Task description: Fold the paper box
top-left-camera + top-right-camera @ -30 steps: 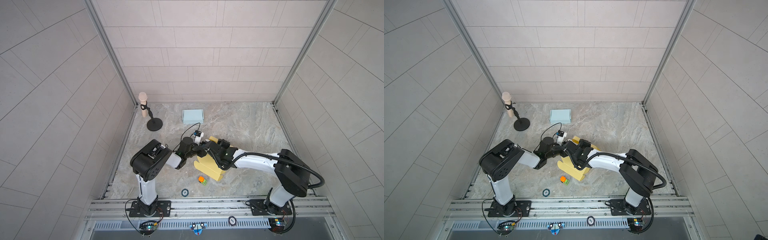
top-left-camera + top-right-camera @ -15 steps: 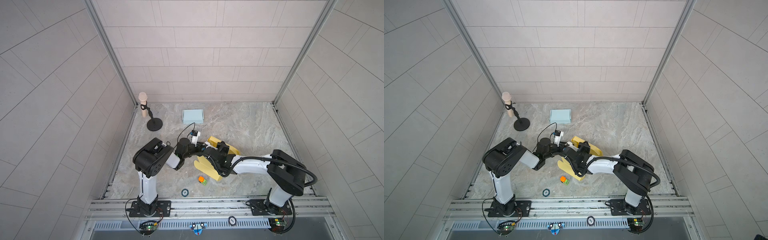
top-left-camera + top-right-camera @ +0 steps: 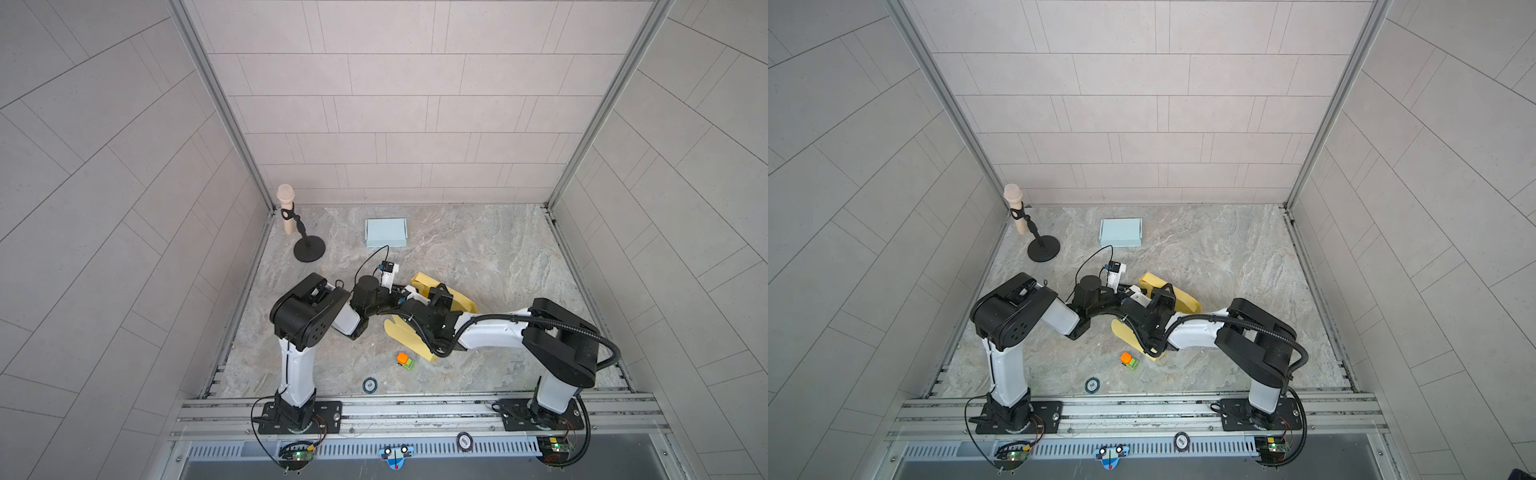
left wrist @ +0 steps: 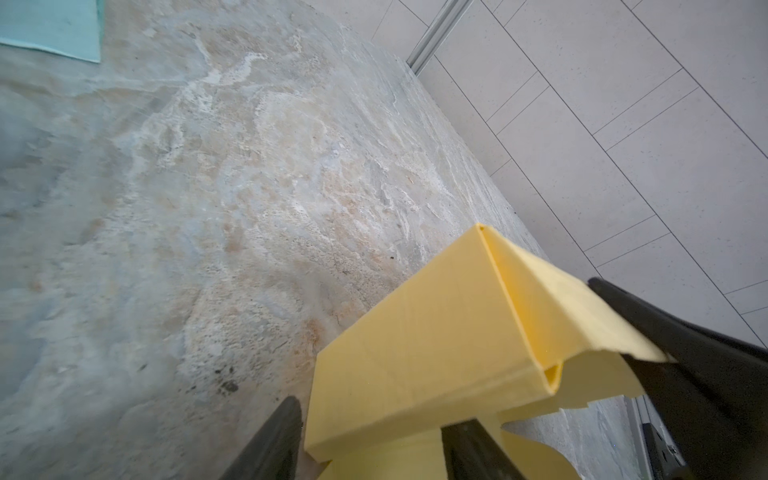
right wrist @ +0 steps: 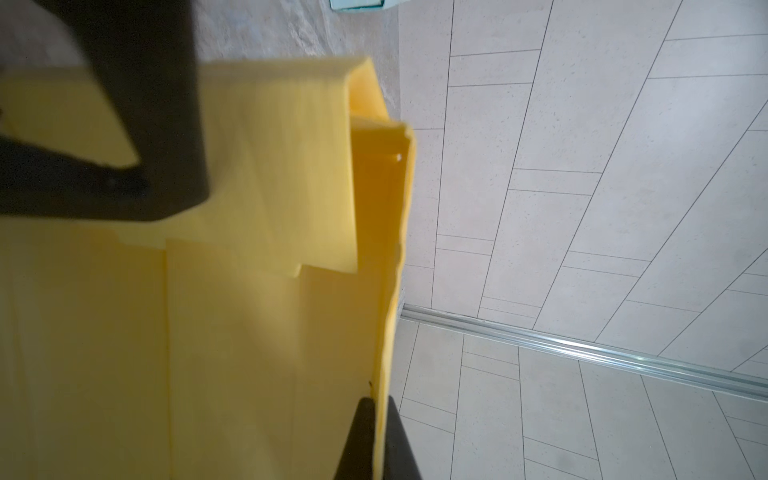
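You are looking down into a booth closed on three sides by walls [image 3: 415, 104] of pale grey rectangular tiles laid in staggered courses. Bare aluminium posts [image 3: 218, 104] run up the two back corners, where the side walls meet the rear one. The floor [image 3: 478, 249] is a stone-patterned slab, grey veined with beige and white, evenly lit, with only soft shadows on it. Along your near edge a metal rail [image 3: 415, 409] spans the width, with a slotted strip [image 3: 507, 448] below it
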### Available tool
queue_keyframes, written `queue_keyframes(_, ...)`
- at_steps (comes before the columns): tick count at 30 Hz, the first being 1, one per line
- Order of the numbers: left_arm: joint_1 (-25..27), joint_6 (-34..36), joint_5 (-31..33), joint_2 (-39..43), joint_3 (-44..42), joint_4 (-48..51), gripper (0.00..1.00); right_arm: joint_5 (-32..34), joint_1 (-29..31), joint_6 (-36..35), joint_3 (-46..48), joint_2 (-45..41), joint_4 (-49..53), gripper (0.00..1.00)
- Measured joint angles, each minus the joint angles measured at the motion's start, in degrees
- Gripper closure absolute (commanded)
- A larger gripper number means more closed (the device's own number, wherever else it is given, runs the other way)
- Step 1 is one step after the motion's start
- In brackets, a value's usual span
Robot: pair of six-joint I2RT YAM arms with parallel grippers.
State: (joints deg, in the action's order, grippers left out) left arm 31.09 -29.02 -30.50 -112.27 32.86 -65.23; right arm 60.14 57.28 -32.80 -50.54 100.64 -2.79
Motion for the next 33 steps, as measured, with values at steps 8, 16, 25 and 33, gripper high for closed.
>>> queue_keyframes(8,-0.6,-1.9,-1.5,-0.1,-0.4,-4.0,0.44,-7.3,-1.4,2.1,0.0,-4.3,3.5,0.97)
queue_keyframes(16,-0.2,-0.9,-1.6,0.0,-0.1,-3.7,0.50,-10.2,-1.4,3.6,-1.6,-4.6,7.5,0.97)
queue_keyframes(25,1.7,3.2,2.1,1.7,-0.1,0.4,0.67,-10.9,-1.4,5.4,-3.5,-4.5,11.4,0.97)
queue_keyframes(33,2.9,7.2,6.8,4.5,-0.5,4.8,0.77,-11.4,-0.9,9.0,-5.5,-3.7,14.4,0.87)
